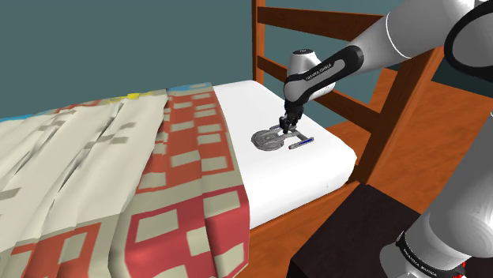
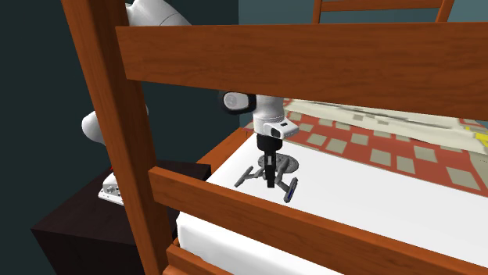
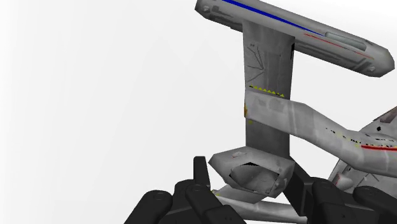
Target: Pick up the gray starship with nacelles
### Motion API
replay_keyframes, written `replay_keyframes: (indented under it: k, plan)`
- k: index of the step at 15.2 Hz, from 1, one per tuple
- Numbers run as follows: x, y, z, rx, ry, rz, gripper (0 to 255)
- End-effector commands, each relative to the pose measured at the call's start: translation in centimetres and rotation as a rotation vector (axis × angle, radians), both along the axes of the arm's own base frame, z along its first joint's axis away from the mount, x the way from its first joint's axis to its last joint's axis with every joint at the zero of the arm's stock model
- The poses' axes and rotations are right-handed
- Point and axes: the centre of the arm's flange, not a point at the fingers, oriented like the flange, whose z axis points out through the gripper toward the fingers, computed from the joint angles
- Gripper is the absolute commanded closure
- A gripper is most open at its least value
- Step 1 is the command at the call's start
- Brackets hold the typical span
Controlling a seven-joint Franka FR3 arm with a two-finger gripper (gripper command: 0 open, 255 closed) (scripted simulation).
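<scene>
The gray starship (image 1: 274,140) lies on the white mattress (image 1: 316,170) close to the headboard end. It has a round saucer (image 2: 284,165) and two long nacelles, one with a blue stripe (image 3: 299,28). My gripper (image 1: 286,126) comes straight down onto its rear hull. In the second exterior view the gripper (image 2: 270,181) stands between the two nacelles. The wrist view has the gripper (image 3: 249,184) with its black fingers open on either side of the narrow hull (image 3: 254,175), not yet closed on it. The ship looks level and low over the sheet.
A red, cream and white patterned quilt (image 1: 118,166) covers the bed on the shoulder view's left. The wooden bed frame (image 1: 340,99) rises right behind the ship. Its rails (image 2: 313,55) cross the second exterior view. The dark stand (image 1: 355,237) sits beside the bed.
</scene>
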Motion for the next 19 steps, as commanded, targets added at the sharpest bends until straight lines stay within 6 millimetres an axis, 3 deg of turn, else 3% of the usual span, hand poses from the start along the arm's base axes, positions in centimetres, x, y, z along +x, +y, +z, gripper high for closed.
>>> replay_keyframes:
  k: [1,17,19]
  plan:
    - [0.0,0.0,-0.1,0.0,0.002,0.001,255]
    - [0.0,0.1,8.0,0.0,0.002,0.001,255]
    - [0.0,0.1,8.0,0.0,0.002,0.001,255]
